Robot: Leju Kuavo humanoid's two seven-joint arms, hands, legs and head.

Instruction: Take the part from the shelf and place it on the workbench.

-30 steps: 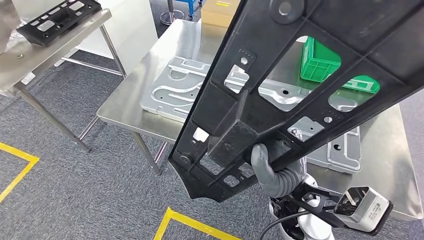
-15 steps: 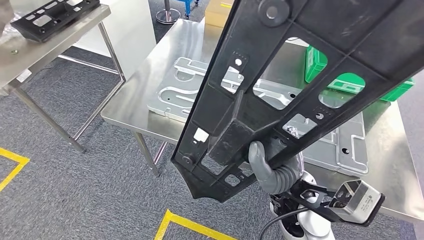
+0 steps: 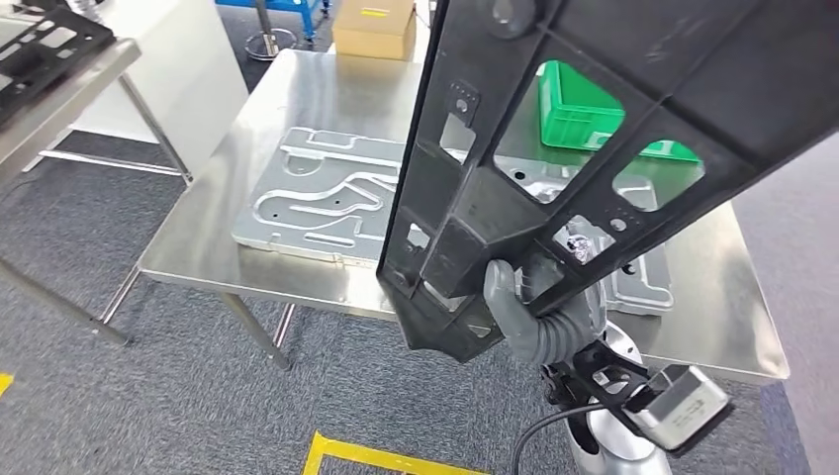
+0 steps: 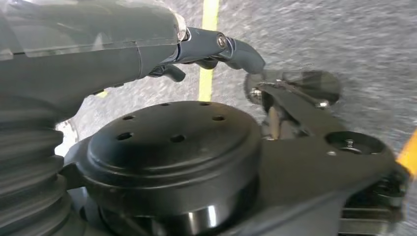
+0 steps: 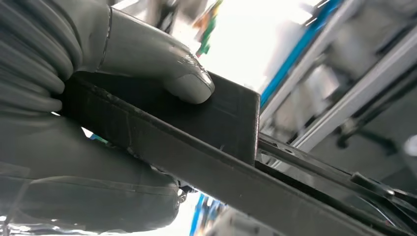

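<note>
— So, where is the part sitting at this moment?

— It is hanging in the air, a long black plastic frame with open windows, slanting up and away over the near edge of the workbench. It is not touching the bench.

— What is holding it?

— The right hand is gripping it near its lower end. In the head view the grey thumb is pressing against a black bar of the frame, and the right wrist view is showing the thumb lying on one face of a flat bar with the rest of the hand wrapping the other side.

— And the left hand?

— It is hanging over grey carpet and a yellow floor line. Its dark fingers are curling inward with nothing between them.

— What is lying on the bench?

— A pale metal plate with stamped grooves is lying toward the near left corner, and more of the same plate is showing through the frame's windows further right. A green crate is sitting toward the far edge, and a cardboard box is standing at the far side.

— Anything else nearby?

— A second steel table is standing off to the left, carrying another black frame.
</note>
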